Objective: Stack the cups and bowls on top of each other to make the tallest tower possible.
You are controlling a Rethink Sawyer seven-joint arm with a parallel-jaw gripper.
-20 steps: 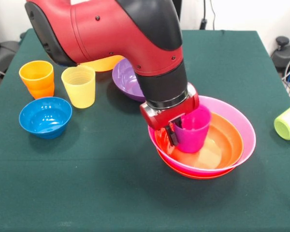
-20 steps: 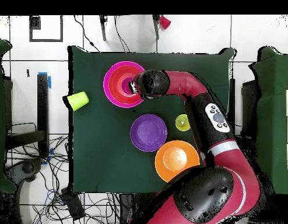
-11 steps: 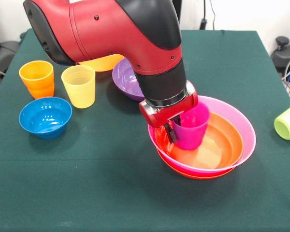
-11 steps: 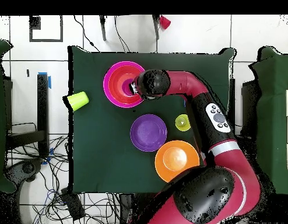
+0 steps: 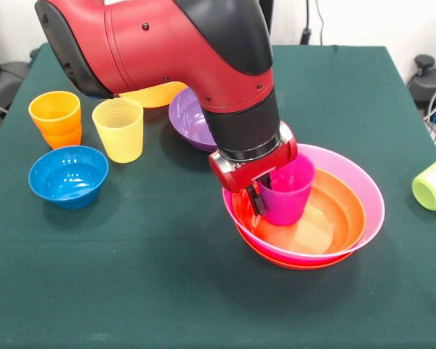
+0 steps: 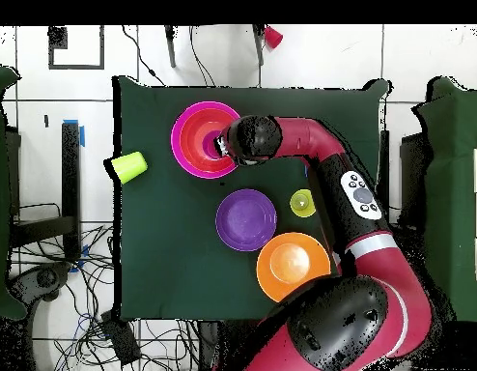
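Barely anything moved since a second earlier; the fingers [image 5: 265,196] stayed clamped on the purple cup's [image 5: 286,192] rim, at 9 o'clock inside the orange bowl [image 5: 333,218] nested in the pink bowl [image 5: 363,190]. Letting go off-center could've tipped it.

Glossy plastic pink bowl [image 5: 363,193]; translucent purple cup [image 5: 289,190]; matt green tablecloth [image 5: 167,276].

A cup [image 5: 287,190] stands inside the nested bowls [image 5: 349,218]; left of them on the table [image 5: 167,291], other cups [image 5: 120,129].
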